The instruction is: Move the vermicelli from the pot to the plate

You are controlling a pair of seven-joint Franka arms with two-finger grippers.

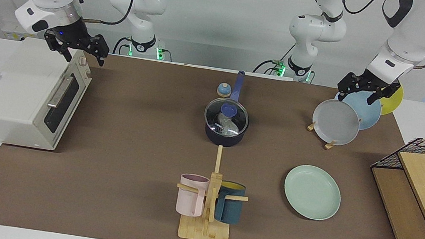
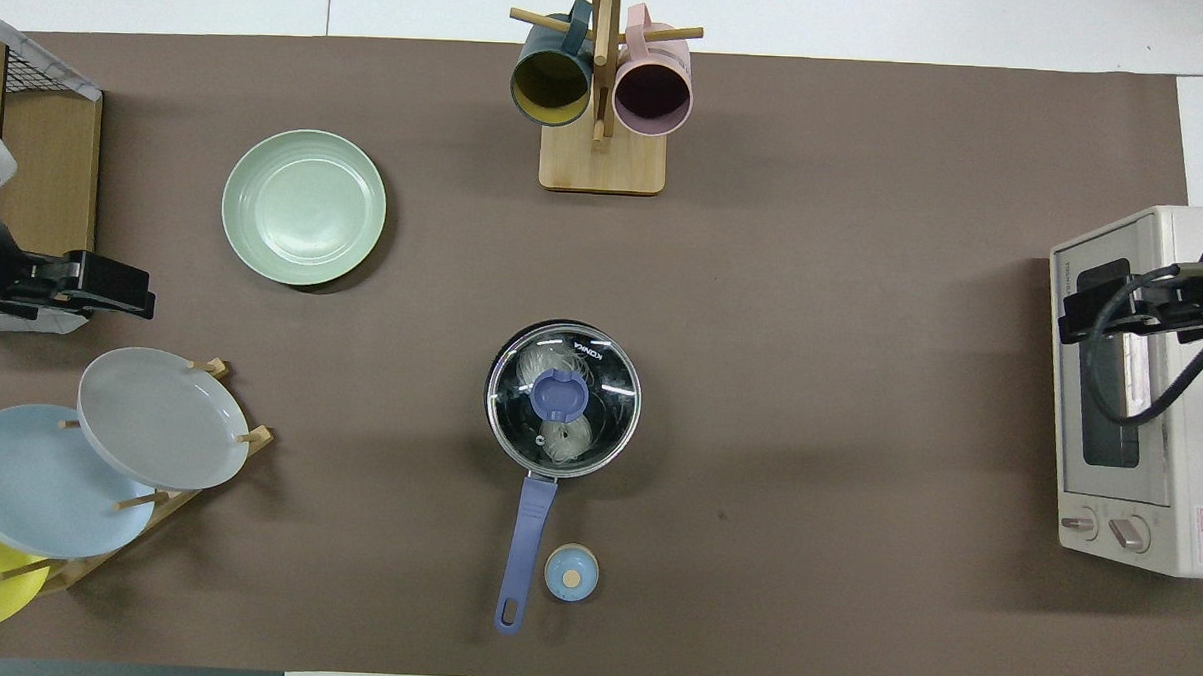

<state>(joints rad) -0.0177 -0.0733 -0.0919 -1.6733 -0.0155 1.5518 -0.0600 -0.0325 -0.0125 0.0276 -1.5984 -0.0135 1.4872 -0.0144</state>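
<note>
Progress: nothing of the transfer is done, judging by how things lie.
Vermicelli (image 2: pixel 556 434): inside the pot, two whitish clumps seen through the glass lid (image 2: pixel 563 398).
Pot (image 1: pixel 223 136): mid-table, somewhat toward the robots' edge, its blue handle pointing at that edge; the lid sits closed on it.
Plate (image 1: pixel 312 192): bare, flat on the mat toward the left arm's end, closer to the edge away from the robots.
Left gripper (image 1: pixel 362 89): raised over the plate rack (image 1: pixel 331 145) near the left arm's corner; jaws look open, holding nothing.
Right gripper (image 1: pixel 76 47): raised over the toaster oven (image 1: pixel 22 95) at the right arm's end; jaws spread, empty.
Left to do: lift the lid off, take the noodles out, lay them on the plate.
</note>
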